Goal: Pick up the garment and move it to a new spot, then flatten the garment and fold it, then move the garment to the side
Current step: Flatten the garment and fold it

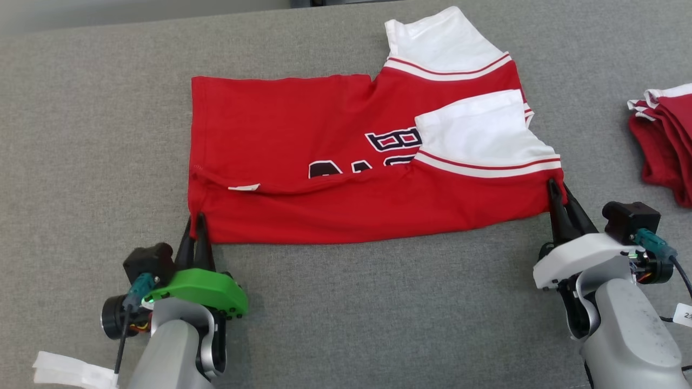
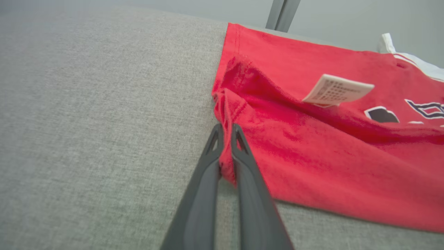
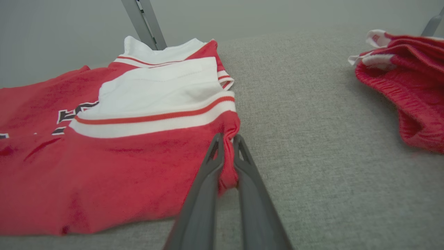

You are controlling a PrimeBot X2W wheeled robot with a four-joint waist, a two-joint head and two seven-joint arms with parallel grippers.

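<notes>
The garment (image 1: 303, 146) is a red shirt with white sleeves and dark lettering, spread across the grey cloth surface with its near long edge folded up over the body. My left gripper (image 1: 195, 220) is shut on the garment's near left corner (image 2: 225, 163), red cloth pinched between the two dark fingers. At the near right corner, my right gripper (image 1: 557, 189) is shut on the garment (image 3: 229, 163) just below the white sleeve (image 3: 163, 90). A white care label (image 2: 336, 91) sticks up from the fold.
A second pile of folded red and white clothing (image 1: 667, 140) lies at the right edge, also the same pile (image 3: 406, 80) to the right of my right fingers. The grey surface (image 1: 97, 135) stretches bare to the left and in front. A white tag (image 1: 70, 373) hangs at the lower left.
</notes>
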